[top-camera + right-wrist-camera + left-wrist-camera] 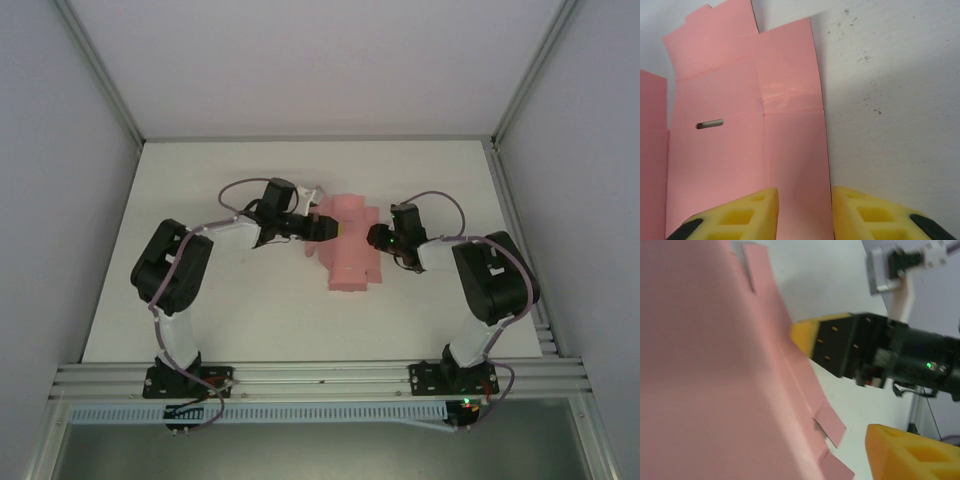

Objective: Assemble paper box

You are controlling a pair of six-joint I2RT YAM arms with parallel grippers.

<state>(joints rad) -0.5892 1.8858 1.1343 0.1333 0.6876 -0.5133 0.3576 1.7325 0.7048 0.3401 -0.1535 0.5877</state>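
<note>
The paper box is a flat pink die-cut sheet (350, 248) with flaps and tabs, lying mid-table between my two grippers. My left gripper (322, 228) is at the sheet's left edge. In the left wrist view the pink card (715, 365) rises close to the camera and hides one finger. The other yellow finger (910, 452) stands apart from the card's tabs, with bare table between them. My right gripper (805, 215) is at the sheet's right edge, open by a narrow gap. A strip of the side panel (795, 150) lies between its fingers. A small slot (710, 123) shows in the sheet.
The white table (250, 310) is bare around the sheet. My right gripper's black body with its yellow tip (840, 342) shows across the card in the left wrist view. Enclosure posts and grey walls stand at the table's back and sides.
</note>
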